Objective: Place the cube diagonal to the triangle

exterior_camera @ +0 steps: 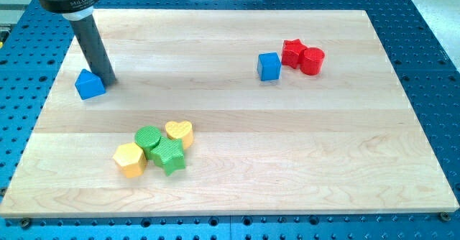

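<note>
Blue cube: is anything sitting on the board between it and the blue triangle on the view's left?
Nothing visible does. The blue cube and blue triangle have bare wood between them. My tip is beside the triangle's right edge; the green and yellow cluster lies nearer the view's bottom.

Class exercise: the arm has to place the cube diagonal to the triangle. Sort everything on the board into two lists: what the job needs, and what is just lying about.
Needed for the job:
blue cube
blue triangle
my tip, just right of the blue triangle

Just lying about:
red star
red cylinder
green cylinder
green star
yellow heart
yellow hexagon
</note>
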Robot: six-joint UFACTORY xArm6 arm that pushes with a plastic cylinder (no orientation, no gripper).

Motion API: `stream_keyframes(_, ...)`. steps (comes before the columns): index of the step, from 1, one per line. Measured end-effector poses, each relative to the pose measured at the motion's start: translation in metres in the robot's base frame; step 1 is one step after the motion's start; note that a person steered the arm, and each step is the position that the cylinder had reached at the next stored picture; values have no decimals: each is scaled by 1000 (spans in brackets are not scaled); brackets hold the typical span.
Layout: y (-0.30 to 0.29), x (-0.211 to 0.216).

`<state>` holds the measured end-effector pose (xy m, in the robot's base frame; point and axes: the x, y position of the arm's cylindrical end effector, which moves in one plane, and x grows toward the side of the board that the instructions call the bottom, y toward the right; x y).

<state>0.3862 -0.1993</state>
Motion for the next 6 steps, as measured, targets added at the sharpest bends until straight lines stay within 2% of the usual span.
stream_keyframes(1,116,-13)
stream_keyframes(2,237,3)
stream_keyframes(3,326,4)
stream_keyframes(5,339,-35)
stream_keyframes(6,258,-44)
